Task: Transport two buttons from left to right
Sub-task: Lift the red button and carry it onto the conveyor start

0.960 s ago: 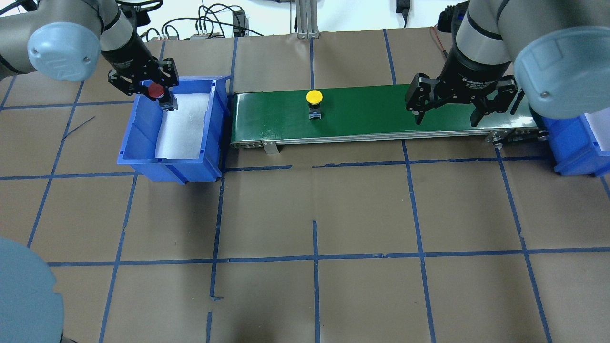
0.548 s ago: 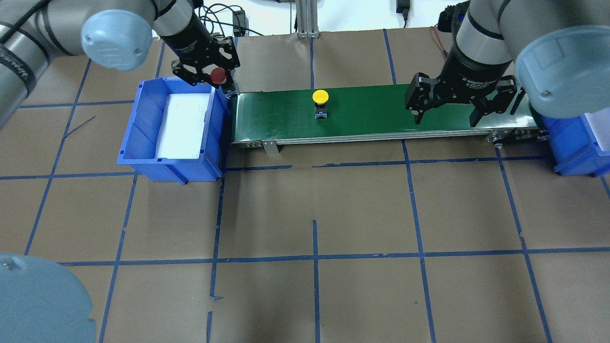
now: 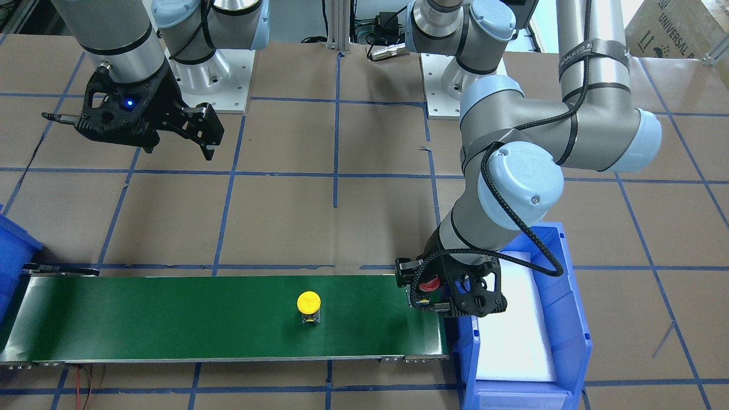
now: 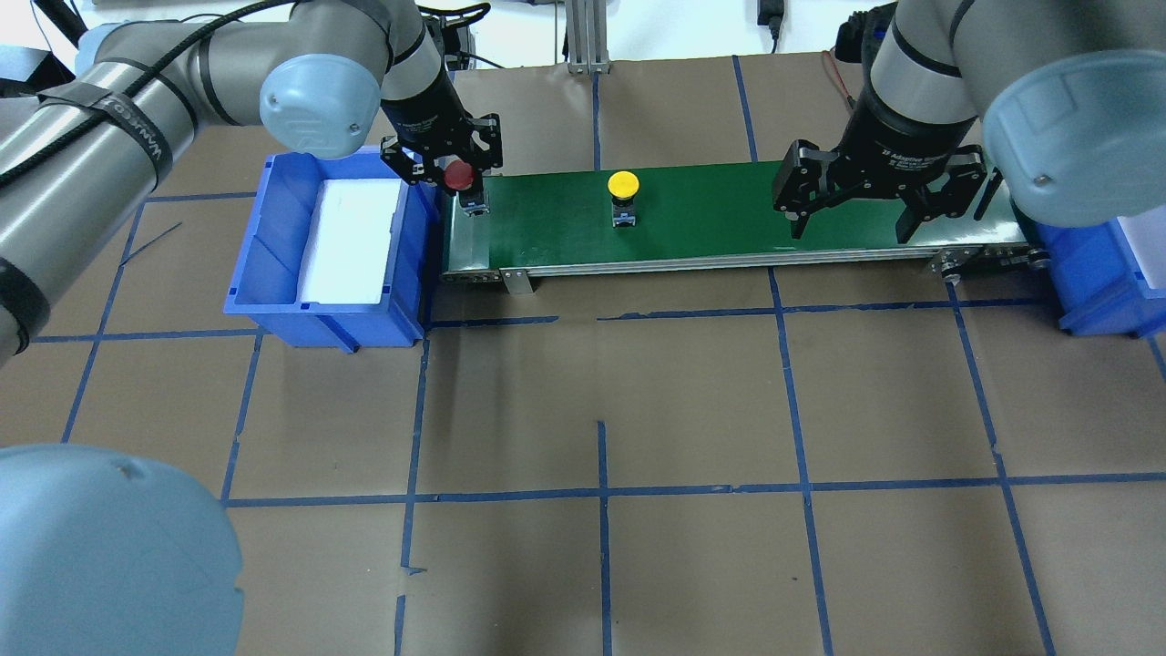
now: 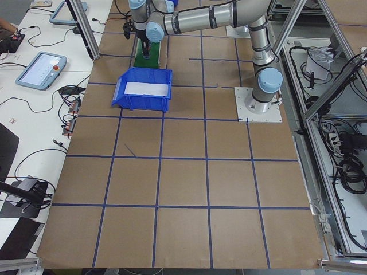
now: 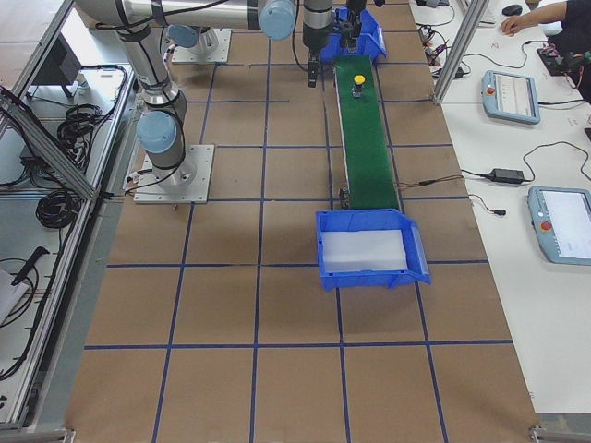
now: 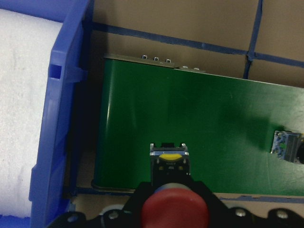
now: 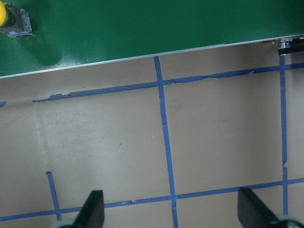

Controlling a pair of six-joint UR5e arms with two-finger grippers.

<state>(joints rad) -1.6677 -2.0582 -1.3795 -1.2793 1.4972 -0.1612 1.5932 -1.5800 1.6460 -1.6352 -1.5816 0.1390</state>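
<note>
Overhead exterior view: left claw [image 4: 458, 182] is closed on the red button [image 4: 457, 175], with the red cap between the fingers and the switch body hanging below. It is over the left end of the green conveyor belt [image 4: 710, 219], just beside the left blue bin [image 4: 273, 237]. Cannot tell whether the body touches the belt. White foam liner [image 4: 351, 237] covers the bin floor.

Left wrist view: red cap [image 7: 173, 211] at bottom centre, its switch body below it over the green surface close to the belt's end.

Yellow button [image 4: 623, 196] stands upright on the belt, alone, left of the belt's middle, well apart from both claws. Front-facing view agrees: yellow button [image 3: 308, 304] on the belt [image 3: 171, 319], red one [image 3: 431, 283] held at the belt end beside the bin [image 3: 569, 273].

Right claw [image 4: 854, 228] is spread wide and holds nothing, above the tabletop beside the belt's right part, near the right blue bin [image 4: 1102, 282]. Right wrist view: fingers [image 8: 95, 209] far apart, brown taped tabletop [image 8: 213, 142] and the belt edge below.
</note>
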